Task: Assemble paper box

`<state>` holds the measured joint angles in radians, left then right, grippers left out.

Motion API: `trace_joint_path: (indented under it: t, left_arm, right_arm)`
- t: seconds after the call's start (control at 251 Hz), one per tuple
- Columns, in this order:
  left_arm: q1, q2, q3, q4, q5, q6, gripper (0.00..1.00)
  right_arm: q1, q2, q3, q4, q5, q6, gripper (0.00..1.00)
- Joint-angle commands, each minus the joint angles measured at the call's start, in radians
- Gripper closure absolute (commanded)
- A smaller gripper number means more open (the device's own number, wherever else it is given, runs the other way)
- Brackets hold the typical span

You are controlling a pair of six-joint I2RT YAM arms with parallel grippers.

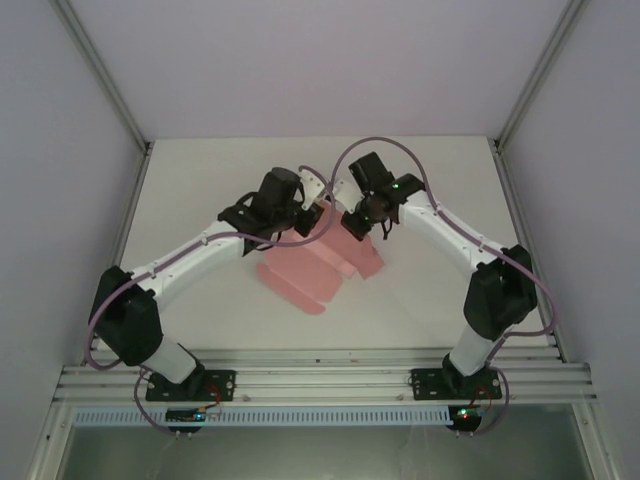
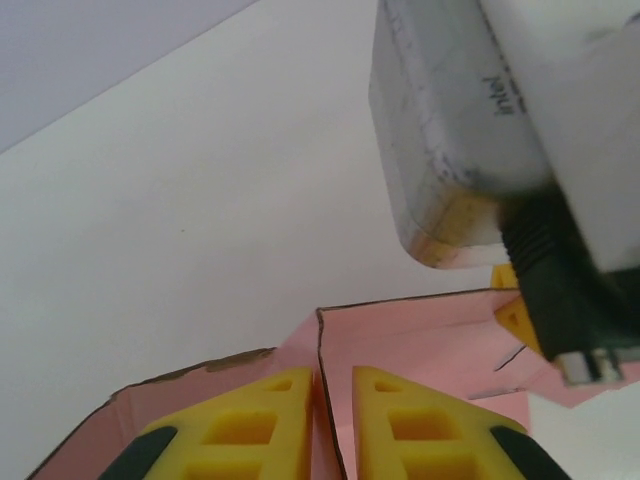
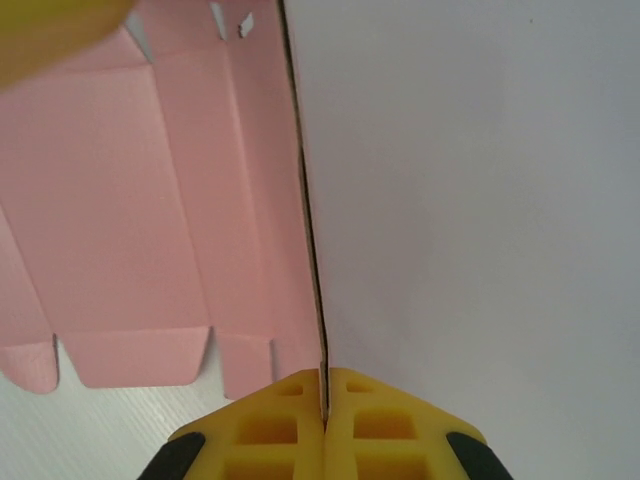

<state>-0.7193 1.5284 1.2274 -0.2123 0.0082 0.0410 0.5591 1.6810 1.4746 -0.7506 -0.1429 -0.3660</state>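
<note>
Box (image 1: 315, 270): one sheet of thin salmon-pink paper, die-cut, with creases and flaps. It is above mid-table, between the two hands. Most of the sheet is held up off the table (image 1: 200, 180). The far part is folded up at the hands.

Right wrist view: the box (image 3: 110, 230) shows broad flat panels, short tabs along the near edge and small notches at the far end. One panel stands upright and is seen edge-on as a thin dark line.

Right hand (image 3: 325, 385): yellow fingers together, clamped on the near end of that upright edge.

Left hand (image 2: 335, 385): yellow fingers (image 2: 250, 420) a narrow gap apart. A raised edge of the box (image 2: 430, 340) stands in the gap, close against the left-side finger. Whether it is pinched I cannot tell.

Camera (image 2: 450, 130): grey housing on the right wrist, just above the raised flap and close before the left hand.

Left arm (image 1: 200, 250), right arm (image 1: 450, 235): white, both reaching inward from the near edge and meeting over the far end of the box.
</note>
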Motion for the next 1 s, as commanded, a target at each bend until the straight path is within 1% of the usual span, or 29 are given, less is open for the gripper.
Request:
trace_joint_path:
  t: [0.0,0.052,0.18,0.239,0.319,0.355,0.391,0.435,0.487,0.547,0.675,0.714,0.754,0.778,0.822,0.918,0.954,0.998]
  left_arm:
    - [-0.056,0.000,-0.051,0.059,0.111,-0.039,0.82]
    - [-0.056,-0.011,-0.079,0.092,0.167,-0.046,0.82]
    - [-0.052,-0.057,-0.169,0.211,0.270,-0.076,0.68]
    - [-0.046,-0.078,-0.191,0.228,0.286,-0.086,0.66]
    - [-0.021,-0.118,-0.211,0.220,0.274,-0.118,0.61]
    - [0.004,-0.141,-0.219,0.212,0.267,-0.142,0.51]
    - [0.032,-0.166,-0.229,0.199,0.260,-0.170,0.42]
    - [0.075,-0.203,-0.248,0.182,0.258,-0.207,0.27]
    - [0.124,-0.255,-0.279,0.170,0.260,-0.229,0.18]
    - [0.170,-0.322,-0.323,0.157,0.256,-0.240,0.00]
    - [0.287,-0.443,-0.386,0.097,0.170,-0.298,0.00]
    - [0.333,-0.458,-0.392,0.070,0.142,-0.329,0.00]
    - [0.383,-0.459,-0.393,0.043,0.142,-0.354,0.00]
    - [0.412,-0.457,-0.394,0.035,0.163,-0.363,0.00]
    - [0.458,-0.450,-0.409,0.057,0.245,-0.359,0.00]
    - [0.509,-0.406,-0.460,0.201,0.430,-0.366,0.00]
    - [0.518,-0.373,-0.456,0.224,0.445,-0.381,0.00]
    - [0.523,-0.323,-0.430,0.208,0.412,-0.388,0.00]
  right_arm:
    - [0.012,-0.059,-0.030,0.153,-0.034,0.072,1.00]
    - [0.008,-0.073,-0.048,0.175,-0.050,0.070,1.00]
    - [-0.008,-0.095,-0.074,0.188,-0.128,0.062,1.00]
    - [-0.021,-0.103,-0.088,0.203,-0.153,0.069,1.00]
    - [-0.031,-0.110,-0.094,0.194,-0.143,0.065,1.00]
    - [-0.034,-0.113,-0.094,0.189,-0.128,0.059,1.00]
    - [-0.035,-0.117,-0.097,0.176,-0.119,0.041,1.00]
    - [-0.034,-0.126,-0.106,0.171,-0.098,0.027,1.00]
    - [-0.036,-0.134,-0.117,0.167,-0.080,0.010,1.00]
    - [-0.039,-0.147,-0.133,0.167,-0.069,-0.005,1.00]
    - [-0.055,-0.162,-0.162,0.165,-0.089,-0.026,1.00]
    - [-0.058,-0.164,-0.170,0.164,-0.101,-0.033,1.00]
    - [-0.059,-0.164,-0.177,0.166,-0.109,-0.039,1.00]
    - [-0.060,-0.164,-0.180,0.170,-0.113,-0.039,1.00]
    - [-0.061,-0.162,-0.186,0.176,-0.116,-0.039,1.00]
    - [-0.067,-0.150,-0.179,0.177,-0.127,-0.035,1.00]
    - [-0.069,-0.146,-0.174,0.175,-0.130,-0.035,1.00]
    - [-0.069,-0.144,-0.172,0.175,-0.141,-0.034,1.00]
